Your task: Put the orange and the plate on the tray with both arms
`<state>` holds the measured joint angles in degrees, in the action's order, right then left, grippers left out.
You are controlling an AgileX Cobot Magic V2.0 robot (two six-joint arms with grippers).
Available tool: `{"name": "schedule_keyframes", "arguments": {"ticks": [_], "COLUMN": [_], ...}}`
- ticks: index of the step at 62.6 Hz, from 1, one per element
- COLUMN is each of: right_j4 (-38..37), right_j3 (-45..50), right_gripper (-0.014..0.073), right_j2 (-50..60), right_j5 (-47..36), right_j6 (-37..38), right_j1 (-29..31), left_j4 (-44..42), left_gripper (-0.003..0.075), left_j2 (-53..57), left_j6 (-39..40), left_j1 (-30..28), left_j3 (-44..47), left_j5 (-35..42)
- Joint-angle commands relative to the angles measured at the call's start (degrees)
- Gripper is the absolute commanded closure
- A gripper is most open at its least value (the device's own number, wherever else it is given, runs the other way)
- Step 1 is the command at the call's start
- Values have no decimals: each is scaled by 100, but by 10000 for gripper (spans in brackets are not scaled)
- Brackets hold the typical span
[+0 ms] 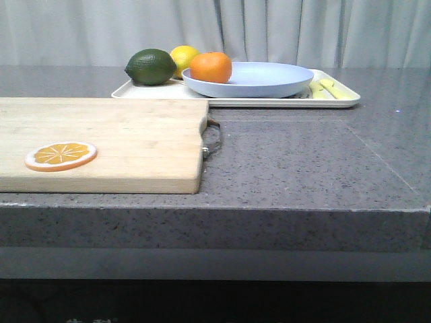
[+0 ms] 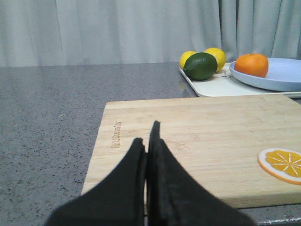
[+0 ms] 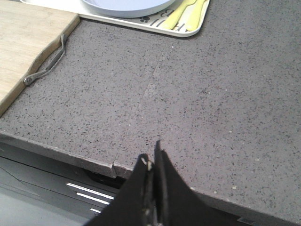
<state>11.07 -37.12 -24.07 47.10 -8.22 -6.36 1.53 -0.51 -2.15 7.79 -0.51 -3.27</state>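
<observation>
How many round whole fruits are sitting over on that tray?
4: the orange on the plate, a green lime at the tray's left end, and two yellow lemons behind the lime. More could be hidden behind.

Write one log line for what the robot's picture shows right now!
orange: on plate | plate: on tray | tray: far side of table | left end effector: shut, empty | right end effector: shut, empty

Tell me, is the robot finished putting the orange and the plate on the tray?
It looks finished. The plate lies on the tray, and the orange sits on the plate's edge. The left gripper and right gripper are shut, holding nothing. Nothing seems left to do.
</observation>
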Motion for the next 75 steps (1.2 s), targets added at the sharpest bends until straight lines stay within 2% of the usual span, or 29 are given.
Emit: {"name": "schedule_keyframes", "arguments": {"ticks": [1,9,75], "right_j4": [30,30,30], "right_j3": [-136,-136,-136], "right_gripper": [663,663,663], "right_j2": [-35,-41,-47], "right_j5": [-407,-390,-389], "right_j6": [-47,-47,-47], "right_j1": [-3,-3,-3], "left_j4": [234,313,313], "left_gripper": [738,738,738], "left_j2": [132,204,204], "left_j6": [43,43,43], "left_j1": [-22,-22,-22], "left_j3": [92,90,90], "left_j5": [866,650,640]}}
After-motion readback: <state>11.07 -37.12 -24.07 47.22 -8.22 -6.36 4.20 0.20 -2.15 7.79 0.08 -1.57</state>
